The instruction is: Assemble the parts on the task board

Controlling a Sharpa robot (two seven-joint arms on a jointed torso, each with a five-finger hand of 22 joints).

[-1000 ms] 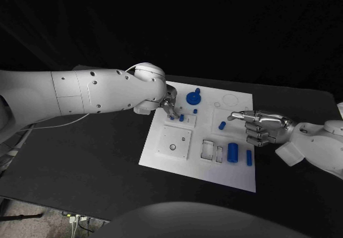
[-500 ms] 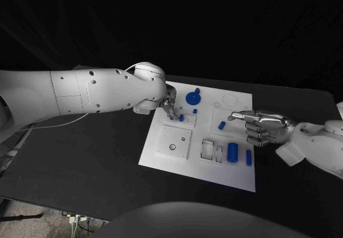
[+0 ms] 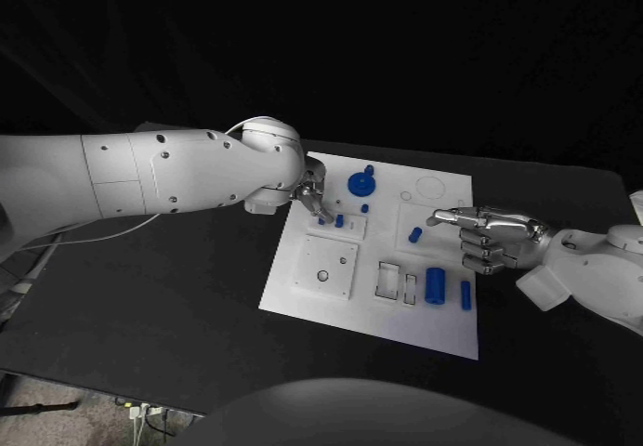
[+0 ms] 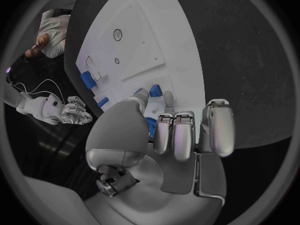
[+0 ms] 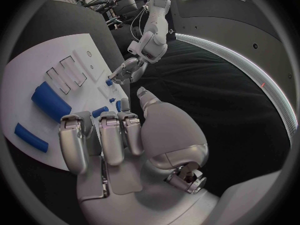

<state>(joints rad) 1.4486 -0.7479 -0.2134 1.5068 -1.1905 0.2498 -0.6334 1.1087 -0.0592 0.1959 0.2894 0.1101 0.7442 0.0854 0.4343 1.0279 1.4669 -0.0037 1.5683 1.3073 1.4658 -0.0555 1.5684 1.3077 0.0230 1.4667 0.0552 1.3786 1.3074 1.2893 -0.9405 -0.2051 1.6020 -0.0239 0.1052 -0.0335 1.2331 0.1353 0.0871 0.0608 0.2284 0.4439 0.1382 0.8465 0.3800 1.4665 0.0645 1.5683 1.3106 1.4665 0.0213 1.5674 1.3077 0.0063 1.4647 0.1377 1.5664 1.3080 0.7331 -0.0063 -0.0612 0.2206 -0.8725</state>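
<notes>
Left hand [image 3: 314, 198] is down at the board's [image 3: 335, 321] left side near the far edge, fingertips on a small blue peg [image 3: 323, 221]. From the left wrist view it looks like a pinch between thumb and fingers, with blue showing just past the fingertips [image 4: 154, 91]. I can't tell if the peg is seated or only resting on the board.

Right hand [image 3: 488, 237] hovers over the board's right edge, one finger out, the rest curled, holding nothing.

Other parts: gear [image 3: 361, 183] near the far edge, a second peg [image 3: 339, 221] just beside the held one, a small piece [image 3: 415, 236] mid-board, a cylinder [image 3: 436, 285] and bar [image 3: 466, 295] lying near the right side.

To do this step well, I'd say: keep the peg upright, line it up over its hole, push straight down, no side load. Keep clear of the neighbouring peg. Release only once it sits flush.
</notes>
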